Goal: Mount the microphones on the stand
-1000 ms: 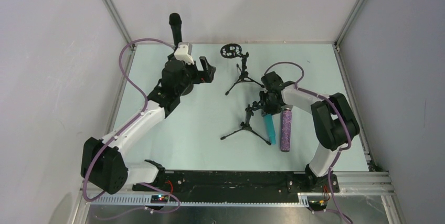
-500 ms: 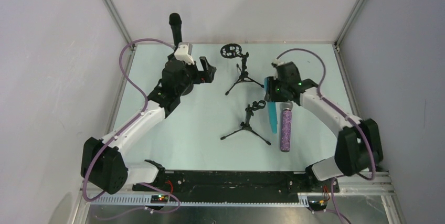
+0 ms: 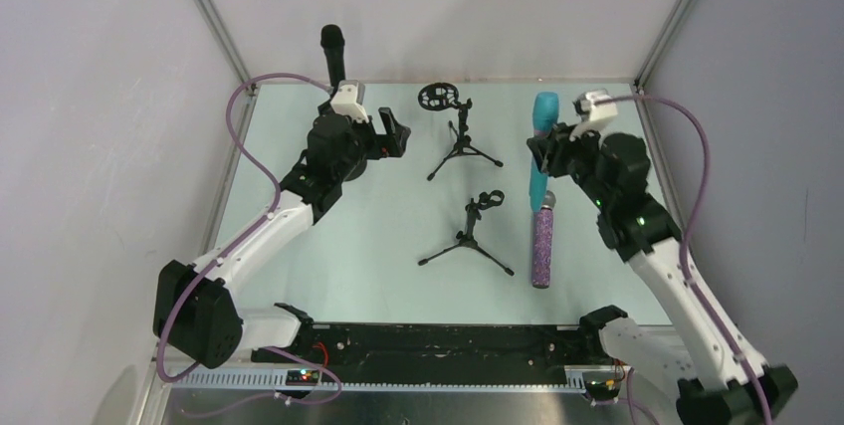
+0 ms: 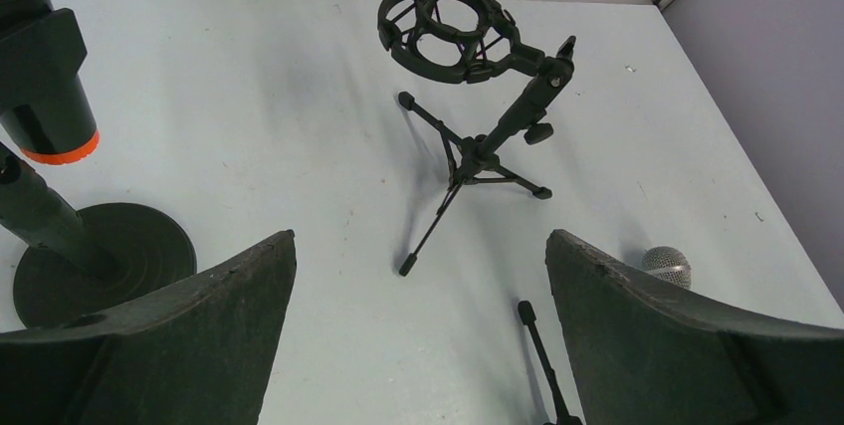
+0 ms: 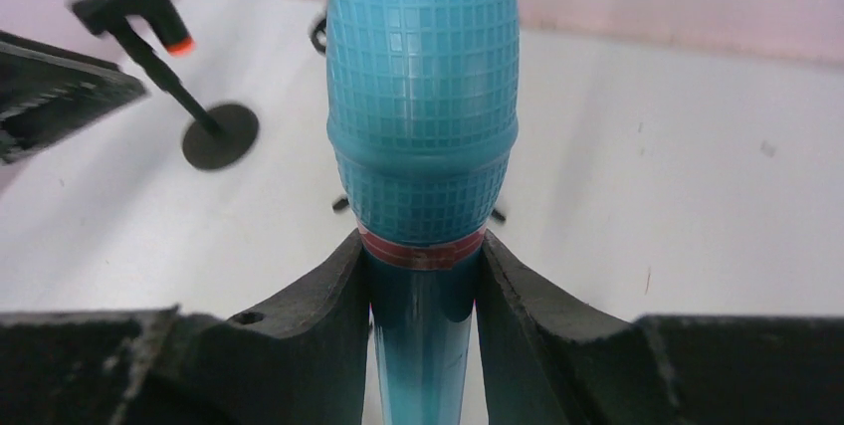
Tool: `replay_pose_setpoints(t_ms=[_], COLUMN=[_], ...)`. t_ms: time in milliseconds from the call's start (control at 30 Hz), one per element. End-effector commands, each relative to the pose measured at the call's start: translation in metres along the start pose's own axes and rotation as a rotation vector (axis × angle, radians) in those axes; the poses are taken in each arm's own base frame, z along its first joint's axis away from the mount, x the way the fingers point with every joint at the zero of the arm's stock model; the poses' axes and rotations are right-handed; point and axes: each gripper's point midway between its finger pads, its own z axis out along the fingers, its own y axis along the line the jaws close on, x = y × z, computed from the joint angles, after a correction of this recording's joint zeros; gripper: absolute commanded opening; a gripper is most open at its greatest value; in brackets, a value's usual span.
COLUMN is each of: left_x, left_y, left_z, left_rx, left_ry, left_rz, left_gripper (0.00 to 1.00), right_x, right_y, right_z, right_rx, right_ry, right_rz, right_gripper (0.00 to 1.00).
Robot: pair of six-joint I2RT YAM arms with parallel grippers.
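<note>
Pale green table point(image 3: 378, 236) fills the floor of a white-walled enclosure, and a good deal of what stands on it is only partly visible. At the far left corner the black microphone point(image 3: 332, 52) stands upright in the round-base stand point(image 4: 100, 256). From above, its lower half is hidden behind the left wrist, and the left wrist view cuts off its head, showing only the orange-red band and the stem below. The left gripper point(image 4: 420, 238) hovers with its fingers wide apart and nothing between them, facing the shock-mount stand point(image 4: 468, 77), whose ring is empty. Of the clip stand point(image 3: 473, 231), the left wrist camera catches just one leg at the bottom edge. The right gripper point(image 5: 423, 276) is clamped on the cyan-blue microphone point(image 3: 544, 111) just under its gridded head, holding it raised and roughly upright over the far right of the table. Its handle runs down behind the fingers, and from above its lower end overlaps the silver mesh head of the purple microphone point(image 3: 542, 246), so whether the two touch cannot be told. The purple one lies flat, well to the right of the clip stand. The right wrist background is blurred, and the cyan head hides most of whatever stands behind it.
</note>
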Motion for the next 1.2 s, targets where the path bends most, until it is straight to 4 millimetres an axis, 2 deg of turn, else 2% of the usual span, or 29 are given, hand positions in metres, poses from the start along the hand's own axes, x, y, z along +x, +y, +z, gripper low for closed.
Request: replay_pose_setpoints(t_ms=[0,33,67,100,133,167,533,933,1167], left_x=[-0.018,-0.019,-0.019,-0.018,-0.017,-0.017,-0.013,-0.014,-0.011], left_y=[-0.014,-0.015,-0.014,-0.014,-0.014,-0.014,-0.014,-0.020,-0.022], left_z=[-0.003,-0.003,-0.003,-0.003,-0.003,-0.002,0.001,0.000,0.002], left_rx=[0.055,0.058,0.058,0.058,0.057,0.058,0.054,0.085,0.097], left_ry=[-0.045,-0.046,-0.045,-0.043,-0.042,-0.042,-0.032,-0.027,-0.016], left_rz=[0.007,0.009,0.009,0.009,0.006,0.002,-0.002,-0.012,-0.024], left_gripper=[0.98,0.98,0.98,0.98,0.98,0.98,0.98,0.98,0.98], right_x=[-0.042,-0.059,-0.047,-0.060,-0.053,-0.059,-0.078,-0.085,-0.077], right_y=[0.013,0.022,0.022,0.031,0.032,0.039,0.068,0.091,0.100], right_z=[-0.026,-0.040,-0.039,-0.052,-0.051,-0.060,-0.083,-0.077,-0.066], right_rx=[-0.092,-0.134,-0.146,-0.184,-0.197,-0.231,-0.385,-0.503,-0.530], right_ry=[-0.305,-0.405,-0.410,-0.493,-0.498,-0.543,-0.647,-0.670,-0.641], right_rz=[-0.122,-0.152,-0.181,-0.202,-0.220,-0.238,-0.200,-0.098,-0.101], right_gripper=[0.00,0.00,0.00,0.00,0.00,0.00,0.00,0.00,0.00])
